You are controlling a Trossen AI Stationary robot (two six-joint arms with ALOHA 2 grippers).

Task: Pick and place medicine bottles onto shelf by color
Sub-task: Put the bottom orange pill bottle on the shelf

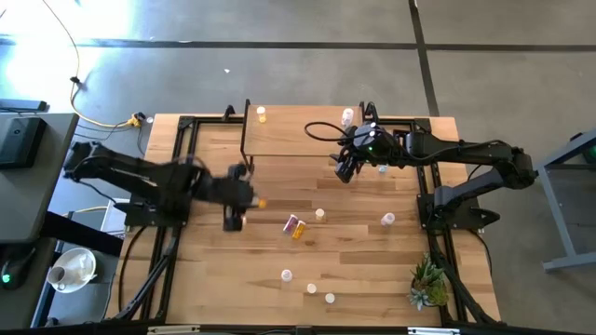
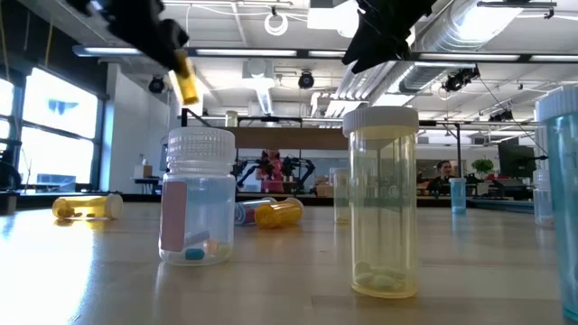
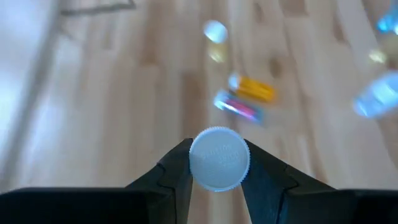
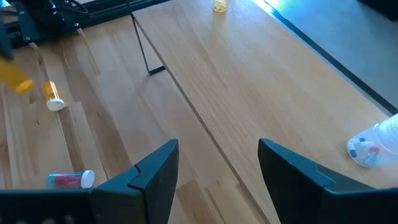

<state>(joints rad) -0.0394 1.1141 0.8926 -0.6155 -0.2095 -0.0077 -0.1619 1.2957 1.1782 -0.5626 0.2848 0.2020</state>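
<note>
Orange medicine bottle (image 1: pixel 260 202): white cap, pinched between the left hand's (image 3: pixel 217 180) fingers, raised above the counter (image 1: pixel 354 279). Right hand (image 4: pixel 217 171): fingers spread, empty, over the shelf (image 4: pixel 261 81). Other bottles: scattered on counter; yellowish bottle (image 1: pixel 262 114) stands on shelf.

bottles (image 2: pixel 384 203) — clear glossy plastic, ribbed caps; table (image 1: pixel 354 251) — pale matt wood

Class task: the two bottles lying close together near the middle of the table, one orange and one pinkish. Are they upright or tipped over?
Tipped over. In the high view the orange bottle and the pinkish bottle lie lengthwise on the table.
</note>
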